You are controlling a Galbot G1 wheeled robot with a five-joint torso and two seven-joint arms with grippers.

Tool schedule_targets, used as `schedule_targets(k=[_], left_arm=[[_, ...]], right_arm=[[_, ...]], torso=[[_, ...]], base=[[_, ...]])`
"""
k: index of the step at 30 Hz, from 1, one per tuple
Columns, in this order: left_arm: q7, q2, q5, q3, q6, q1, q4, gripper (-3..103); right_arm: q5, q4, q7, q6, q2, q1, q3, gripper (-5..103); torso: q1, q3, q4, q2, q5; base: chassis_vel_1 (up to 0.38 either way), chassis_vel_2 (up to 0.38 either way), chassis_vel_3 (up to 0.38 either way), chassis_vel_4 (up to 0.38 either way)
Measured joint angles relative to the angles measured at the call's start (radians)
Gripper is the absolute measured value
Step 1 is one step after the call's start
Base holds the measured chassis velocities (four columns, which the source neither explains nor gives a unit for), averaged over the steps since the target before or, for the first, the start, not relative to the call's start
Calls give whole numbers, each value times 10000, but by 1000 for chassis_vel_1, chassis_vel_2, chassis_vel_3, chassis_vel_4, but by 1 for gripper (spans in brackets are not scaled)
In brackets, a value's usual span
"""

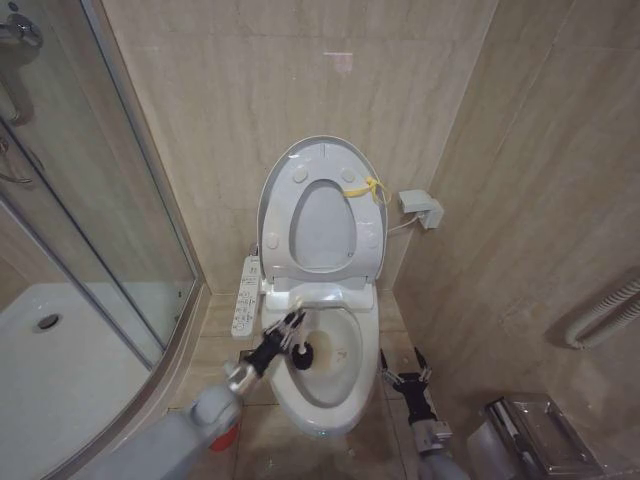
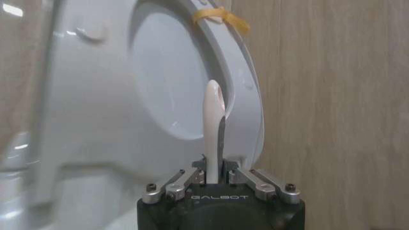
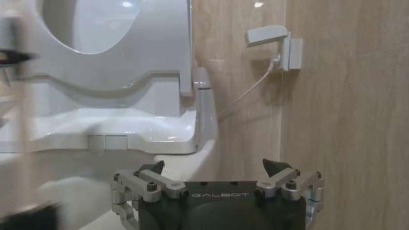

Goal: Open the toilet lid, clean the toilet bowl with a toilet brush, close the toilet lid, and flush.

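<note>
The toilet lid (image 1: 320,228) stands raised against the wall, with the ring seat (image 1: 322,163) up in front of it and a yellow tie (image 1: 366,188) at its right edge. Below lies the open toilet bowl (image 1: 346,386) with a yellowish stain at its bottom. My left gripper (image 1: 287,334) is shut on the toilet brush's white handle (image 2: 214,124), and the black bristle head (image 1: 303,355) sits inside the bowl at its left wall. My right gripper (image 1: 405,372) hangs open and holds nothing, just right of the bowl; its spread fingertips (image 3: 273,166) face the wall.
A glass shower enclosure (image 1: 110,210) and white shower tray (image 1: 70,370) stand at the left. A control panel (image 1: 245,295) hangs at the toilet's left side. A red holder (image 1: 228,436) is on the floor by my left arm. A wall socket (image 1: 420,208) and paper holder (image 1: 530,430) are on the right.
</note>
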Motion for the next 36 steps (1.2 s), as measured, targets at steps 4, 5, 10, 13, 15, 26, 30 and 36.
schedule_targets(k=[4, 5, 10, 13, 15, 26, 30, 36], left_arm=[[367, -1016, -44, 184, -240, -465, 1291, 16], [552, -1282, -58, 247, -338, -610, 1761, 16], [1117, -1760, -56, 534, -610, -866, 3019, 16], [1137, -1625, 8, 744, -609, -925, 3108, 16], [1125, -1368, 79, 994, -585, -1017, 3126, 16], [1073, -1217, 408, 1449, -573, -1138, 3185, 16], [1043, -1734, 209, 1151, -655, -1058, 3112, 16], [1062, -2394, 12, 684, -740, -1251, 3131, 16]], right_arm=[[-158, -40, -58, 31, -87, 74, -37, 100], [-194, -51, -79, 48, -133, 100, -46, 100], [-56, -16, -105, 87, -413, 131, -46, 100], [80, 3, -141, 112, -527, 101, -34, 100], [186, -5, -165, 141, -600, 100, -15, 100], [249, -27, -201, 155, -569, 123, -41, 100], [251, -40, -205, 157, -622, 112, -40, 100], [254, -50, -210, 158, -644, 104, -38, 100]], torso=[[1, 1, -2, 0, -2], [1, 1, -2, 0, 0], [1, 1, 8, -1, 1], [0, 0, 7, 0, -1], [0, 0, 8, 0, 0], [0, -1, 6, 0, 0], [0, 0, 3, 0, -6], [0, 0, 1, 0, -3]], base=[[0, 0, 0, 0], [0, 0, 0, 0], [0, 0, 0, 0], [0, 0, 0, 0], [0, 0, 0, 0], [0, 0, 0, 0], [0, 0, 0, 0], [0, 0, 0, 0]])
